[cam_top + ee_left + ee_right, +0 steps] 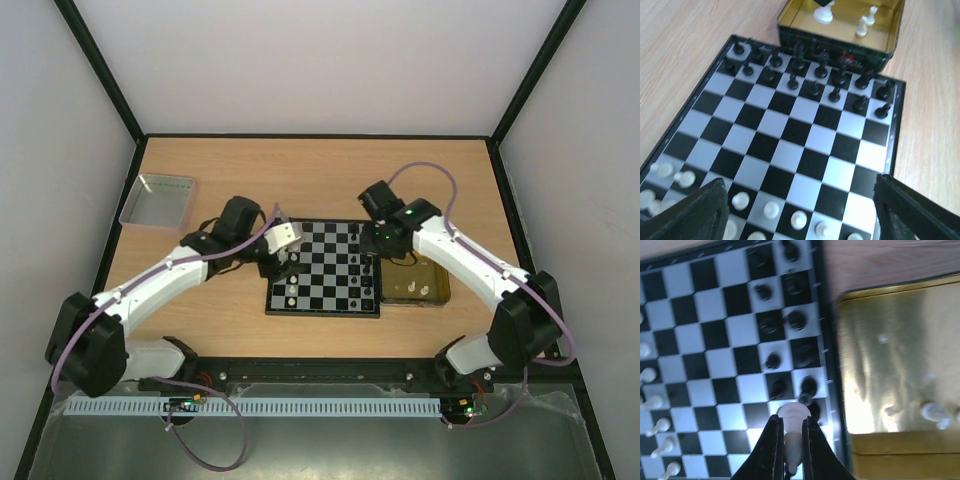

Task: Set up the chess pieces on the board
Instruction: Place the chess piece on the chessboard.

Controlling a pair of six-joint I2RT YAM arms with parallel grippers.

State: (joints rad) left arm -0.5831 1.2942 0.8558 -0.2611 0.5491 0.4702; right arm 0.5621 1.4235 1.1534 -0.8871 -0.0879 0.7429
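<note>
The checkered board [322,268] lies mid-table. Black pieces [815,75] fill its right-hand rows, next to the tray; several white pieces [771,210] stand on its left rows. My right gripper [792,450] is shut on a white piece [793,421], held above the board's right edge over the black rows [774,322]. My left gripper [800,210] is open and empty, high over the white rows; it shows in the top view [285,258] at the board's left edge. Two white pieces [866,21] lie in the yellow tray [840,42].
The shiny yellow tray [415,283] touches the board's right side; in the right wrist view [890,355] it holds a white piece [935,414]. A grey metal tray [158,200] sits at the far left. Black frame posts border the table.
</note>
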